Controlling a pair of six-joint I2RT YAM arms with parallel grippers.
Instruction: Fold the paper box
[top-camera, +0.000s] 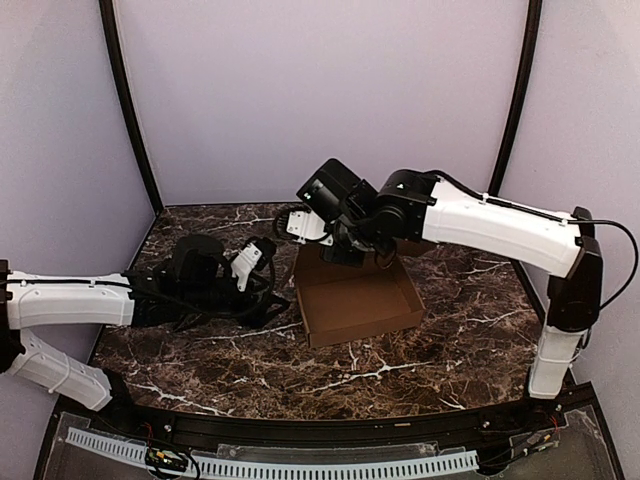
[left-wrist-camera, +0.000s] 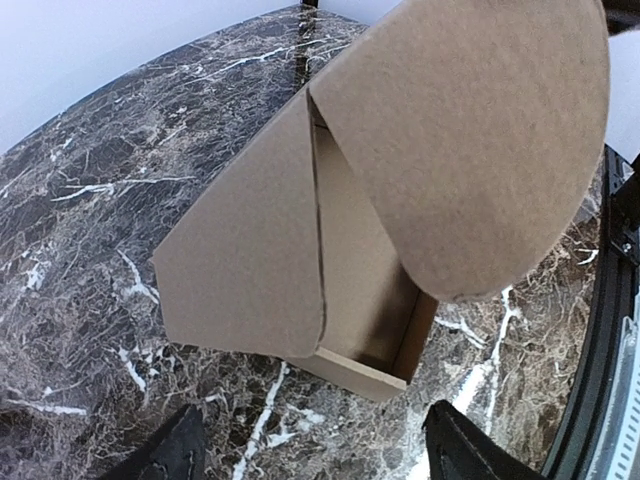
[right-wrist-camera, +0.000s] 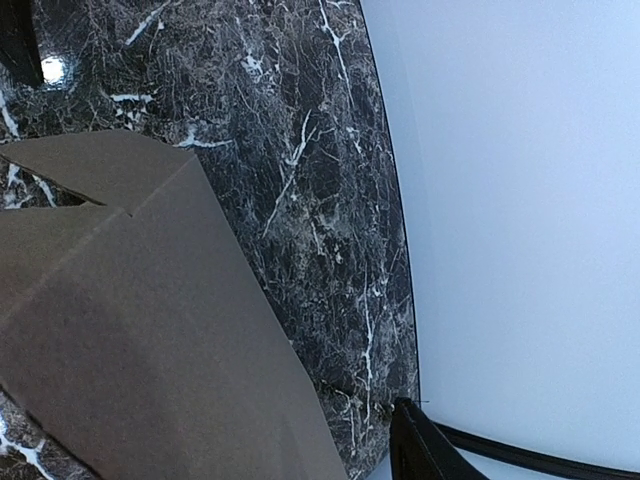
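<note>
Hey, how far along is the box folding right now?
Done: the paper box stands as an open tray, walls up. In hand: the right fingers are by its far edge; grip unclear. The left fingers hang open, off it. Remaining: the raised flap needs folding down and tucking.

Right hand (top-camera: 345, 252) partly hides the paper box (top-camera: 352, 302).

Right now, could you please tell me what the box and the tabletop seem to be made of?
The paper box: brown cardboard, matte, unprinted, cut edges showing thickness. The table: dark, white-veined marble look, faintly glossy; stone or laminate, unclear.
</note>
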